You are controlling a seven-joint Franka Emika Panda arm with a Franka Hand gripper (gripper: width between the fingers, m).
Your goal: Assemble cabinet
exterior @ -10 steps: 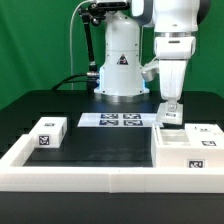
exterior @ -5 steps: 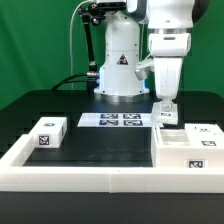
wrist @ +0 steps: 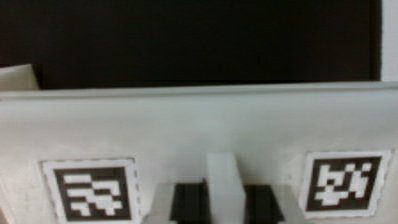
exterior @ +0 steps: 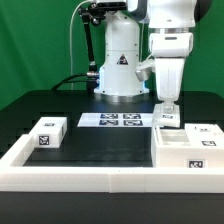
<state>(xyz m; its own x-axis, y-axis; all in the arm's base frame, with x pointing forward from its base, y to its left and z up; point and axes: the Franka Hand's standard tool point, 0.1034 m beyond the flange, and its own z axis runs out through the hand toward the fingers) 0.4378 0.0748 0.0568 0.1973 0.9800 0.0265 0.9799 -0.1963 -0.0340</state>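
Two tags (wrist: 93, 190) are seen on the stiff, probably light cabinet panel (wrist: 196, 120), judged best held by its central rib (wrist: 222, 172); the gripper (exterior: 168, 113) is closed on it.

On the black worktop (exterior: 105, 146) are laid the marker board (exterior: 118, 120), a small tagged box (exterior: 48, 133) and a larger white box (exterior: 186, 150).

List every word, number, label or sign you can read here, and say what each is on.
Words or numbers: none can be read.
Triangle sign on the arm's base: too small to read.
Marker tags, which are black-and-white patterns and not text: on the marker board, the small box, the white parts at the exterior view's right, and two on the white panel in the wrist view.
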